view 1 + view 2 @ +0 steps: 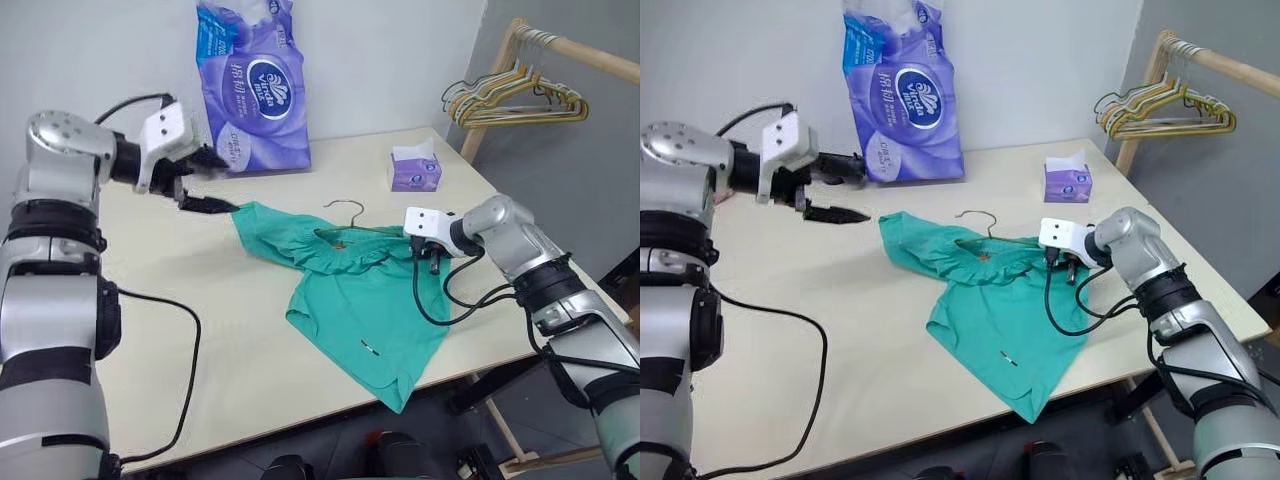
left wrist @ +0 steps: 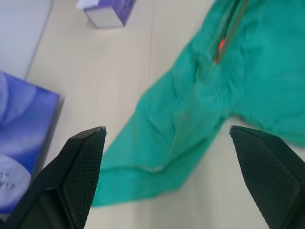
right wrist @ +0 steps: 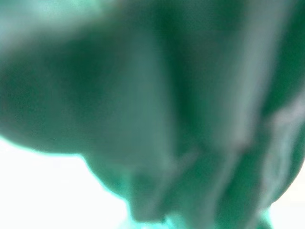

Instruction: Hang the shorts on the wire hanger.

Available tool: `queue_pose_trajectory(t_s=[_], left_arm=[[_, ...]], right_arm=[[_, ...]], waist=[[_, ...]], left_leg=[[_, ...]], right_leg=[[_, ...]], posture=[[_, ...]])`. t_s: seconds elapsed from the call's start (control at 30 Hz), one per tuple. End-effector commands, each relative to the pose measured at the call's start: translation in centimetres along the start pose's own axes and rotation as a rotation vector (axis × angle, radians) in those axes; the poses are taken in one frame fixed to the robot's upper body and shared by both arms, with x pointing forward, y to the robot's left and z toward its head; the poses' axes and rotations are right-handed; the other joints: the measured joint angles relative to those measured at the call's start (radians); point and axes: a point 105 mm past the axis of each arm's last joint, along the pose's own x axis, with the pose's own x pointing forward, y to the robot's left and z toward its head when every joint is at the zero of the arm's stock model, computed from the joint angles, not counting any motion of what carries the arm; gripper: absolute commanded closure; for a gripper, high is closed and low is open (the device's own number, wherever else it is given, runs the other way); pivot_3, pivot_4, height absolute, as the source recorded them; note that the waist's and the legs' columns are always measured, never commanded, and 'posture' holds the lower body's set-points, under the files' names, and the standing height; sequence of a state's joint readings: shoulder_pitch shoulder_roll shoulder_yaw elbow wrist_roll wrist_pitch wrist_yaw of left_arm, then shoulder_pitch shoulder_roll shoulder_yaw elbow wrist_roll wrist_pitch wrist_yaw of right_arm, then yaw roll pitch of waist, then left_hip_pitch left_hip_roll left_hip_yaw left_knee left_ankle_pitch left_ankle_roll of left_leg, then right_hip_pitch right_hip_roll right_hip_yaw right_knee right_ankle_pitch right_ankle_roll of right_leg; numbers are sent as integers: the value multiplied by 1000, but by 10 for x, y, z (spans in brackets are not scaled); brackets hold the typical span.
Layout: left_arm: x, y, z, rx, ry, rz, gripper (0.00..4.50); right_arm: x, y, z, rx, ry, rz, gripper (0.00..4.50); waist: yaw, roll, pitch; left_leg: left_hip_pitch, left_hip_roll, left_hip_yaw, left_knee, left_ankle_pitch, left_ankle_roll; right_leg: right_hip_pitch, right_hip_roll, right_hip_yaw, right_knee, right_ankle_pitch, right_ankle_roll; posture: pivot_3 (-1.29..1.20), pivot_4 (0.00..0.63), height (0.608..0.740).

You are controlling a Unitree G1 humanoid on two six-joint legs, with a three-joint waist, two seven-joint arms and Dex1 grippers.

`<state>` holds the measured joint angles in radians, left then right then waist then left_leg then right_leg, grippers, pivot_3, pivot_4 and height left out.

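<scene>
The teal-green shorts (image 1: pixel 355 295) lie spread on the table, one leg hanging over the front edge. The wire hanger's hook (image 1: pixel 346 208) sticks out behind the gathered waistband, and the rest of the wire lies in the cloth. My left gripper (image 1: pixel 213 184) hovers open above the table, just left of the shorts' left corner, with nothing between its fingers (image 2: pixel 86 157). My right gripper (image 1: pixel 431 260) is at the right end of the waistband, shut on the shorts, and in the right wrist view the green cloth (image 3: pixel 152 109) lies right against it.
A tall purple tissue pack (image 1: pixel 255 90) stands at the back of the table (image 1: pixel 200 300), and a small purple tissue box (image 1: pixel 415 170) sits at the back right. Beyond the right edge, a wooden rack (image 1: pixel 560 45) holds a bunch of hangers (image 1: pixel 520 100).
</scene>
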<state>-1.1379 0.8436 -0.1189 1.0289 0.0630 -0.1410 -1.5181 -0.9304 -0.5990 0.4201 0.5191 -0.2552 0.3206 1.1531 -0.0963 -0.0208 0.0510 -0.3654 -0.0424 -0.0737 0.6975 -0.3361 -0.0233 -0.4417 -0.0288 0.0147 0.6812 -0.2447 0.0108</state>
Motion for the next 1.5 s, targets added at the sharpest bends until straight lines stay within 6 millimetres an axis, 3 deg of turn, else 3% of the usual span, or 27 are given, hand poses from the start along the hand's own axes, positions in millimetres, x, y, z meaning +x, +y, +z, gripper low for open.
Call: queue_pose_trajectory(t_s=[0.03,0.13,0.2,0.37,0.57,0.7,0.87,1.0,1.23,1.27,1.37,1.5], left_arm=[[6,-4,4,12,-79,29,73],[20,-3,14,-43,-249,121,73],[22,-13,25,-161,-393,91,73],[32,-51,40,-311,-544,36,73],[44,-77,59,-409,-634,60,73],[52,-95,69,-450,-648,17,73],[56,-108,79,-449,-668,-38,73],[69,-116,104,-427,-738,-108,73],[88,-125,128,-382,-785,-217,73],[91,-124,131,-375,-794,-232,73],[100,-123,139,-354,-817,-273,73],[109,-124,146,-332,-828,-312,73]], right_arm=[[-23,-15,15,23,-79,-82,4500],[-35,-16,22,118,-145,-110,4500],[-41,-13,23,204,-189,-116,4500],[-58,-1,13,342,-234,-166,4500],[-66,8,9,442,-261,-222,4500],[-79,20,3,618,-345,-273,4500],[-102,23,-22,782,-364,-446,4500],[-126,37,-54,963,-320,-692,4500],[-158,62,-108,1100,-117,-1021,4500],[-168,67,-119,1065,-44,-1095,4500],[-198,83,-151,1196,52,-1308,4500],[-226,103,-179,1261,204,-1472,4500]], waist=[[6,0,0],[16,0,0],[18,-1,0],[16,-1,-2],[19,-1,-2],[23,-1,-3],[41,-1,-3],[51,-1,-3],[40,6,-6],[36,6,-6],[23,9,-7],[-1,14,-7]], left_leg=[[0,0,0,0,0,0],[-1,0,0,1,0,0],[-1,0,0,2,0,0],[-1,0,0,0,0,0],[0,0,1,2,0,0],[1,0,0,0,0,0],[2,0,1,1,0,0],[3,0,2,1,0,0],[3,0,3,0,0,0],[3,0,3,0,0,1],[5,0,3,0,-2,4],[13,1,3,-2,-5,9]], right_leg=[[0,0,0,0,0,0],[0,-1,0,0,0,0],[0,-1,0,0,0,0],[0,-1,0,1,0,0],[1,-1,1,2,0,0],[2,-1,1,0,0,0],[3,-1,1,0,0,0],[4,-1,2,0,0,0],[5,-1,3,-1,0,1],[5,0,3,-1,0,1],[8,1,3,-1,0,1],[17,2,3,-3,-1,2]], posture=[[-19,30,740],[-14,27,740],[-17,27,740],[-28,25,740],[-50,27,740],[-52,35,740],[-68,40,740],[-119,50,740],[-205,57,740],[-220,57,740],[-261,54,740],[-294,52,740]])
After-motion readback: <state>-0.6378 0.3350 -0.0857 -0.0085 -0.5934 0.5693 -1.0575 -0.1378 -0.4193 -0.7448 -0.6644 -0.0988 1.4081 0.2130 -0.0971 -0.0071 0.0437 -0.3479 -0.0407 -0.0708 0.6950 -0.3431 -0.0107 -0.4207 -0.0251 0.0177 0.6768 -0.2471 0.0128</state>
